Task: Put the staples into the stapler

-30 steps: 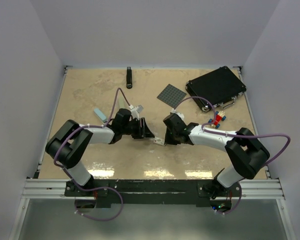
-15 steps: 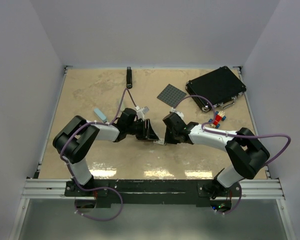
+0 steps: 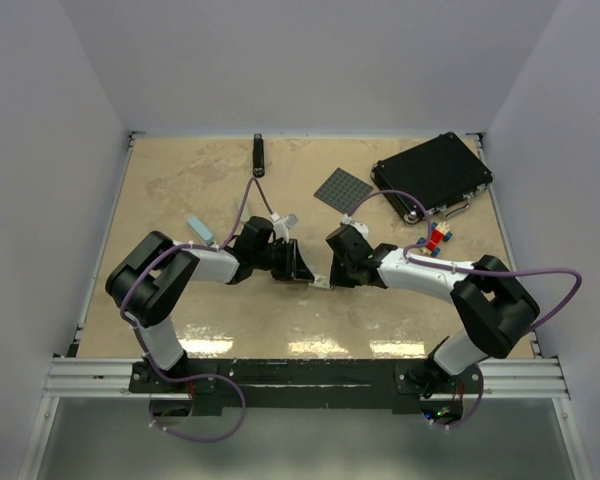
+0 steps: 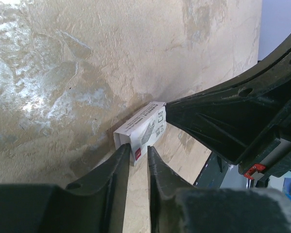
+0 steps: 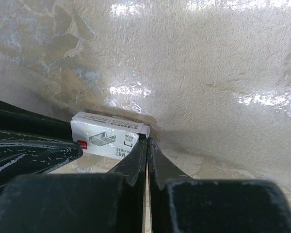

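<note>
Mid-table (image 3: 180, 190), staples box (image 5: 109, 138) betw. L fingers (image 4: 111, 184), R fingers (image 5: 157, 167)

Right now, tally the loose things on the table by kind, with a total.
staple box: 1
pale blue part: 1
black stapler: 1
grey plate: 1
black case: 1
brick cluster: 1
pale greenish strip: 1
Total: 7

lab: white-walled robot booth (image 3: 300, 60)
</note>
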`<state>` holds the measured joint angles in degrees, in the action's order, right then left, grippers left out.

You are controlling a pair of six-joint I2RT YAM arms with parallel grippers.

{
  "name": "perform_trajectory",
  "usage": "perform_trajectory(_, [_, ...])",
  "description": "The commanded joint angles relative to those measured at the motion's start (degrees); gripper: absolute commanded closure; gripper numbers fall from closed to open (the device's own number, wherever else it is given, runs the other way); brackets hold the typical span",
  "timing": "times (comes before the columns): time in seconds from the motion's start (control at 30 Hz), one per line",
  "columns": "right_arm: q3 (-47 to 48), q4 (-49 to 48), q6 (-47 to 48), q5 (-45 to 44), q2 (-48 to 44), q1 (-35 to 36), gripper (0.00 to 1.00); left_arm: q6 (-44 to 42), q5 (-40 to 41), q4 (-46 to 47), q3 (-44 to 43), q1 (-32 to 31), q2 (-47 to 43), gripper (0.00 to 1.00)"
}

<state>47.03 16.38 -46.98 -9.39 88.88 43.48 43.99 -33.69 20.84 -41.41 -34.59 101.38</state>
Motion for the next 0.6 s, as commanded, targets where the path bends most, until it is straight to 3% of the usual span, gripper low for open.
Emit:
perform_trajectory(0.0, [1.5,-0.8,0.2,-0.7,0.1,0.2,1.00,0.3,-1.2,0.9,-1.7,-0.7,0.2,0.80])
perform_trajectory(0.2, [1.7,0.1,0.5,-0.9,-0.4,0.1,1.00,0.7,-1.5,2.1,-1.7,-0.7,0.9,1.00])
perform_trajectory(0.57, [2.5,4.8,1.5,-2.7,-1.1,0.2,1.00,1.5,-1.2,5.1,-0.9,-0.7,1.4,1.00])
